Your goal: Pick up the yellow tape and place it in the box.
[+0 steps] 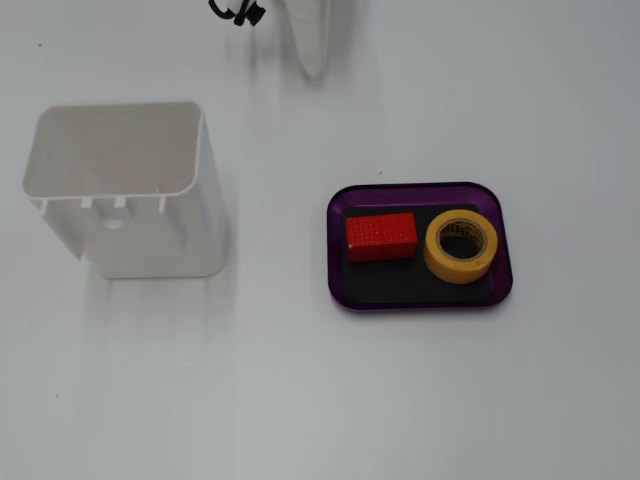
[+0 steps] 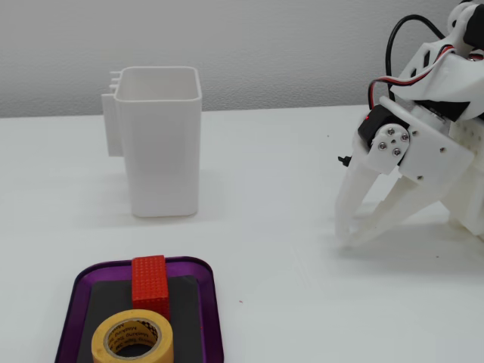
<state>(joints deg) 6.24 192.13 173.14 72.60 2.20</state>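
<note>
Yellow tape in box, pincer clear

Yellow tape (image 1: 460,247) lies flat on the black floor of the box (image 1: 418,300), a shallow purple tray, at its right end in a fixed view. Red block (image 1: 381,236) shares the floor just beside the roll, a thin gap between. White bin (image 2: 161,151) stands upright on the counter (image 2: 287,249), well apart. Pincer (image 2: 346,236) points down near the counter off to the right in a fixed view, fingers shut, holding nothing
</note>
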